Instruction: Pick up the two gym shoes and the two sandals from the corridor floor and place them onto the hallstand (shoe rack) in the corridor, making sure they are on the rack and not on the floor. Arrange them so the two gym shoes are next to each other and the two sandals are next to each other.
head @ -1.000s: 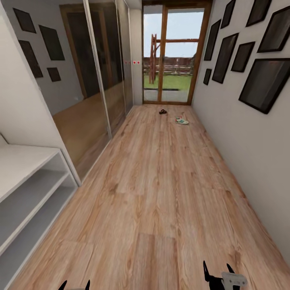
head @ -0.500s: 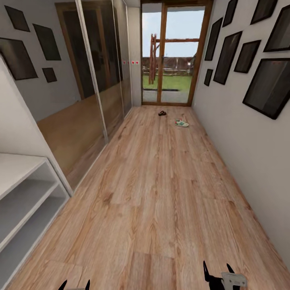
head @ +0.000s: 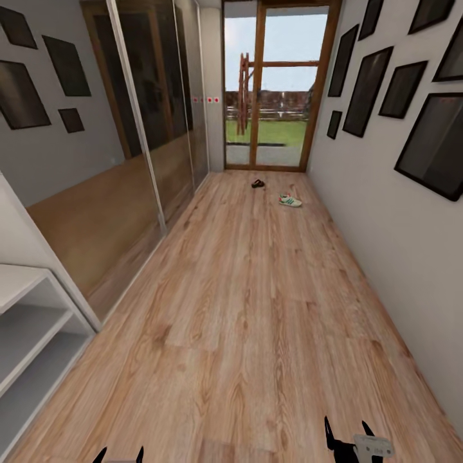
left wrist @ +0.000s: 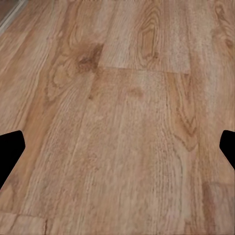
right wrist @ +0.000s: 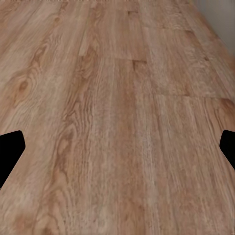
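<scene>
Far down the corridor floor [head: 257, 289] lie the gym shoes [head: 290, 200], white with green stripes, close to the right wall. A little beyond them, near the glass door, a brown sandal [head: 258, 184] rests on the planks. The pale hallstand [head: 26, 321] shows its open shelves at the near left. At the bottom edge of the head view my left gripper [head: 119, 455] and right gripper [head: 349, 432] point forward, both open and empty. Both wrist views look down on bare planks between spread fingers, the left fingers [left wrist: 10, 152] and the right fingers [right wrist: 10, 152].
Mirrored sliding doors [head: 148, 128] run along the left wall. Dark picture frames [head: 392, 90] hang on the right wall. A wood-framed glass door [head: 276, 83] closes the far end. The wide plank floor stretches between me and the shoes.
The whole view has shifted: the hallstand has slid further left, and the shoes sit slightly lower. The camera moved forward; the grippers hold the same pose.
</scene>
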Tool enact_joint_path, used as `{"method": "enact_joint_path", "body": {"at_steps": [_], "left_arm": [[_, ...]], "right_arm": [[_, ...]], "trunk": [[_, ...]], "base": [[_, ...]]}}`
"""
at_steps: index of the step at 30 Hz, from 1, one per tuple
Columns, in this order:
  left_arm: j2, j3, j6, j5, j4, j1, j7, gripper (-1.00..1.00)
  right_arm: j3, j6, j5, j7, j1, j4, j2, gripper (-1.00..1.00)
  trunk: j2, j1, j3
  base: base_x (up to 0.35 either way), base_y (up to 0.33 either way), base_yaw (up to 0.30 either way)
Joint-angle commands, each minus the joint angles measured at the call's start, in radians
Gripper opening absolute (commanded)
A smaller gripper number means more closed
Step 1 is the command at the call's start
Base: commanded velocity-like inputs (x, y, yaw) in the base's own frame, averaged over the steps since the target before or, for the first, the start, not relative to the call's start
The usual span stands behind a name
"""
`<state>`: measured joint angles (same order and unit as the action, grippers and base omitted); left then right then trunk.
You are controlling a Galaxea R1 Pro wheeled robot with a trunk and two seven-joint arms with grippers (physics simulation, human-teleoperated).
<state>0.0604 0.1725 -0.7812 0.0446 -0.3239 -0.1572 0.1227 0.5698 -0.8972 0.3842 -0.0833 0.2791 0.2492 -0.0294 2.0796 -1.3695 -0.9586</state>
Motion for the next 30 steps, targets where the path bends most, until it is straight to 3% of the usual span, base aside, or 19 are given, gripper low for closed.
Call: {"method": "enact_joint_path", "body": {"at_steps": [1,30], "left_arm": [[-0.001,0.008,-0.003,0.004,0.0,-0.001,0.008,1.0],[-0.001,0.008,-0.003,0.004,0.002,0.0,0.008,1.0]], "right_arm": [[0.009,-0.003,0.002,-0.009,0.001,-0.001,0.0,1.0],[0.009,-0.003,0.002,-0.009,0.001,-0.001,0.0,1.0]], "trunk": [[0.0,0.0,-0.001],[0.0,0.0,-0.001]], "base": [[0.339,-0.093,0.0],[0.339,-0.093,0.0]]}}
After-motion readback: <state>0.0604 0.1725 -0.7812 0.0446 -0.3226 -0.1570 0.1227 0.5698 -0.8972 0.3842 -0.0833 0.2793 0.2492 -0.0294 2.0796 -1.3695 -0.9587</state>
